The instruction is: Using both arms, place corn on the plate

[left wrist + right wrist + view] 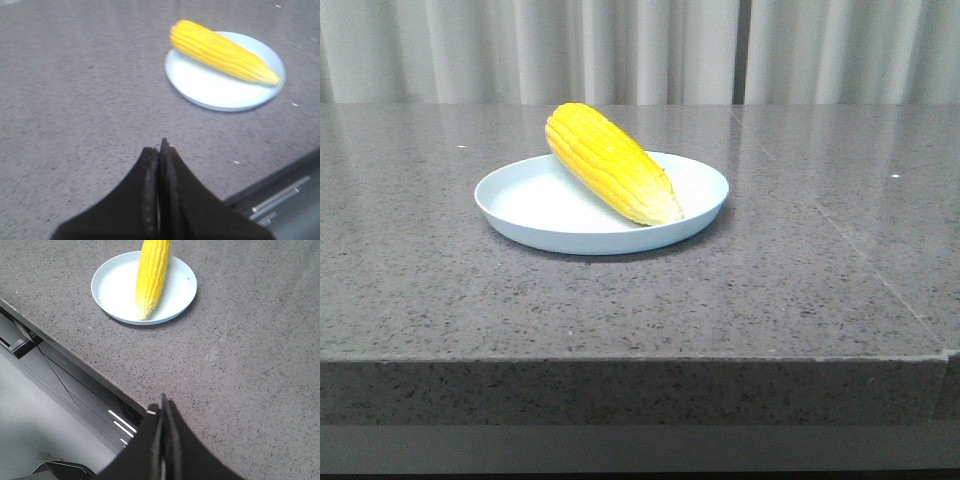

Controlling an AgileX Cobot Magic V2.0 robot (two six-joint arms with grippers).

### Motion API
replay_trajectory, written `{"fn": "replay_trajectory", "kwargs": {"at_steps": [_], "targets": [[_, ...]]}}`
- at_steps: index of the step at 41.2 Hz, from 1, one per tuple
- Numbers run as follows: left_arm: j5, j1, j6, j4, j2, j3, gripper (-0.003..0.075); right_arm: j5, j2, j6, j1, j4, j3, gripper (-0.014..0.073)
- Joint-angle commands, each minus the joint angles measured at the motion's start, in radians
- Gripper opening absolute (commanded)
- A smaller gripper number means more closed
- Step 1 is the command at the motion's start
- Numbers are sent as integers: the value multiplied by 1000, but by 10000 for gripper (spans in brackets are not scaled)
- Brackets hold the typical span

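The yellow corn point(608, 163) lies slantwise across the pale blue plate point(520, 205) in the middle of the grey table, its thick end resting over the far rim and its pale tip near the front right rim. Both also show in the left wrist view, corn point(222, 51) on plate point(200, 85), and in the right wrist view, corn point(151, 275) on plate point(112, 287). Neither arm shows in the front view. My left gripper point(160, 149) is shut and empty, well back from the plate. My right gripper point(162, 407) is shut and empty above the table's front edge.
The grey speckled stone table point(800, 290) ends in a thick front edge point(640, 390). A pale curtain point(640, 50) hangs behind it. Below the edge the right wrist view shows the robot's frame and cables point(55, 385).
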Motion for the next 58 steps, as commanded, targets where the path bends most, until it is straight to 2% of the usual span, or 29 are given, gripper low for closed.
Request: {"fn": "replay_trajectory", "kwargs": {"at_steps": [1, 6, 14, 21, 27, 51, 58], "targets": [[-121, 84, -10, -43, -51, 37, -20, -73, 7, -12, -1, -3, -21, -66], [-313, 224, -8, -115, -159, 178, -20, -73, 7, -12, -1, -3, -21, -66], [-562, 371, -5, -122, -302, 436, -20, -73, 7, -12, -1, -3, -21, -66], [-791, 446, -5, -122, -391, 636, -20, -73, 7, -12, -1, -3, -21, -66], [-898, 469, -5, -122, -441, 738, -20, -73, 7, -12, -1, -3, -21, -66], [-901, 469, 1, -104, -448, 752, -20, -72, 7, -12, -1, -3, -21, -66], [-900, 469, 112, -152, -448, 752, -20, -72, 7, -12, -1, -3, -21, -66]]}}
